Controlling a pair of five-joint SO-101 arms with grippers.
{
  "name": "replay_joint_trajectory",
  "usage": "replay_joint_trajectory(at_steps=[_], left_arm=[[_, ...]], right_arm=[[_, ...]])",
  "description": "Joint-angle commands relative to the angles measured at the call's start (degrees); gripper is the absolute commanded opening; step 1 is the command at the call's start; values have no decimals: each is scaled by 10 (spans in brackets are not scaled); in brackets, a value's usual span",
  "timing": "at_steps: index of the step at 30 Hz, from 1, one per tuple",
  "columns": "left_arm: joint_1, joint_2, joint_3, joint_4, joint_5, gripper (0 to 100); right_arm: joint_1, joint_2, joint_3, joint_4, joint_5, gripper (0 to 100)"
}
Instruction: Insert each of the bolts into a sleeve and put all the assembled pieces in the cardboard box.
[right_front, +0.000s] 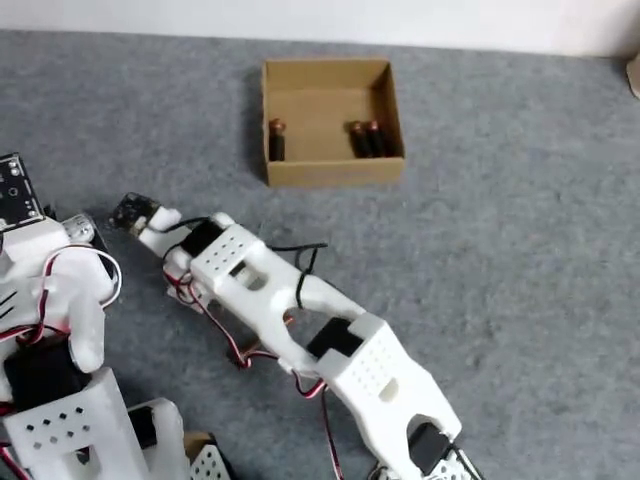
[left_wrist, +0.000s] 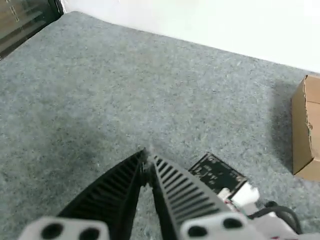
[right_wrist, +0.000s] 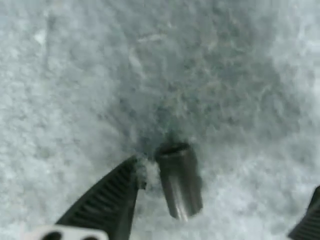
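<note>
At left, black ribbed left tool (left_wrist: 148, 165) closed tip to tip above the grey felt-covered tabletop (right_front: 500, 250), nothing visible in its grip. Close beside it, right tool (right_wrist: 225, 185) spread wide and low around a short dark metal sleeve (right_wrist: 179, 180) lying on its side on the felt, just beside one black finger (right_wrist: 107, 200) and well apart from the other. Liable to roll away on its round flank if struck first by the nearer finger during closing. Liable also to be pinched off-centre and to swing or slip free on lifting, spoiling the line-up for a bolt. Some chance of a knock between the two arms, working so near each other. Farther right and toward the back, open-topped brown cardboard box (right_front: 330, 172), well apart from both tools, holding three dark assembled pieces with coppery ends: one (right_front: 276, 140) against the left wall, two (right_front: 365, 138) side by side near the right wall. Long carry from sleeve to box, with a drop short of the rim possible on a weak hold.
</note>
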Motion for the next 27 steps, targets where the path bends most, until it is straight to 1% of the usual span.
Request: replay_joint_trajectory(at_steps=[1, 4, 10, 12, 16, 18, 21, 27], left_arm=[[-4, -7, -2, 1, -3, 24], [-3, -7, -2, 1, -2, 24], [-3, -7, -2, 1, -1, 24], [-3, -7, -2, 1, -1, 24], [-3, -7, -2, 1, -1, 24], [-3, -7, -2, 1, 0, 24], [-3, -7, -2, 1, 0, 24], [-3, -8, -2, 1, 0, 24]], right_arm=[[35, -1, 5, 60, -44, 447], [25, -1, 4, 70, -76, 447], [-21, 1, 14, 71, -75, 440], [-31, 15, 23, 70, -74, 390], [-33, 36, 4, 73, -74, 212], [-34, 42, -15, 71, -74, 148], [-35, 58, -42, 59, -72, 152], [-65, 81, -77, 76, 14, 156]])
